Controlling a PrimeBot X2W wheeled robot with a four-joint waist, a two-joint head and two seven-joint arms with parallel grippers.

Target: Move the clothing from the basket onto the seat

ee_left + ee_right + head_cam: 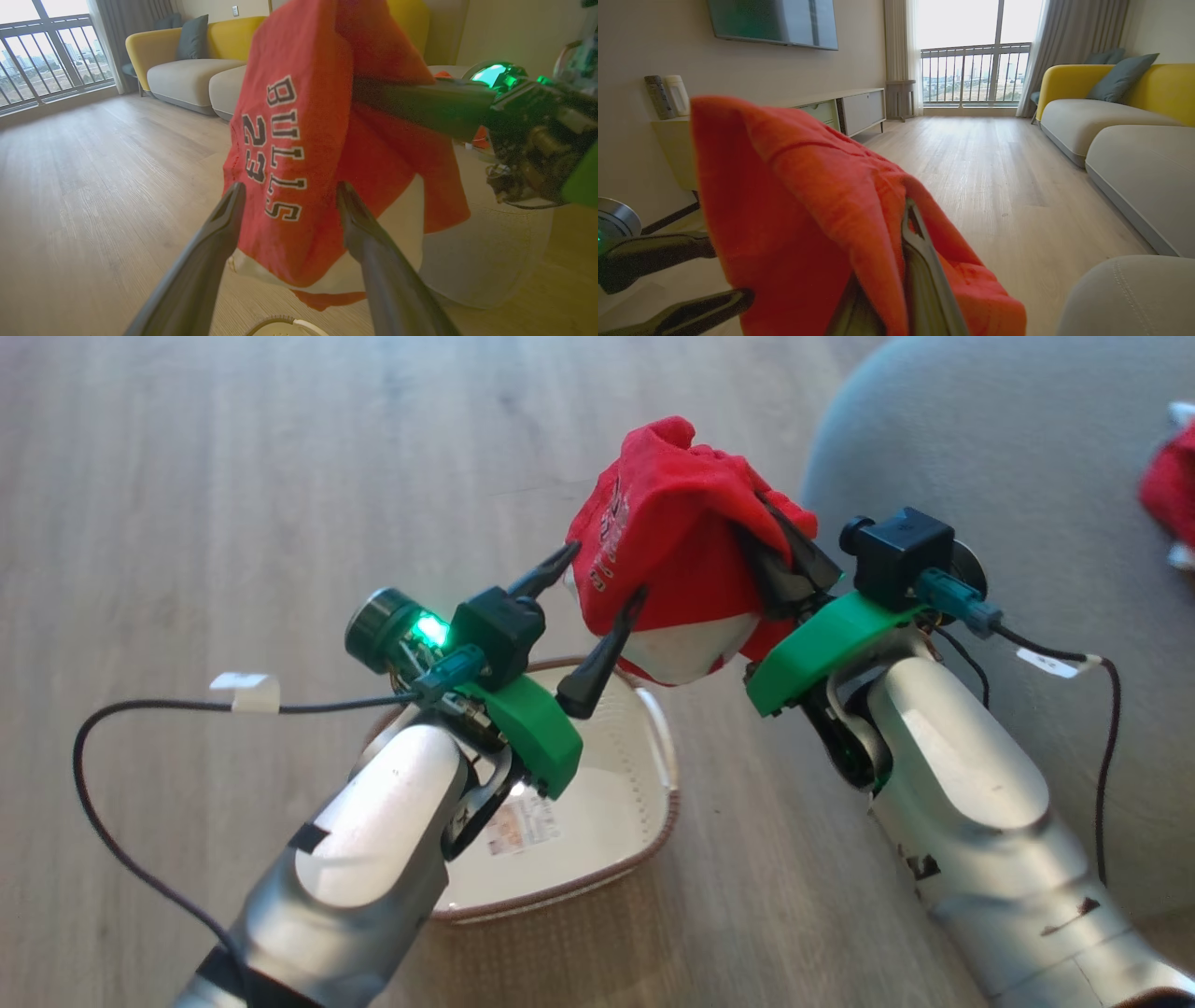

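Just left of the seat (1027, 457), the red garment (681, 541) hangs clamped in the right gripper (789, 565). The left gripper (605, 574) hovers on the garment's far side from the seat, fingers apart. I judge the right gripper the nearer for the carry.

R pincer (901, 233) clamps red clothing (784, 210), seat (1125, 298) at lower rt, wood floor (994, 177) beyond.

Both arms up, fingers angled toward each other.
Fingers spread on left gripper (605, 574); right gripper (792, 567) pinched on the clothing (672, 523).
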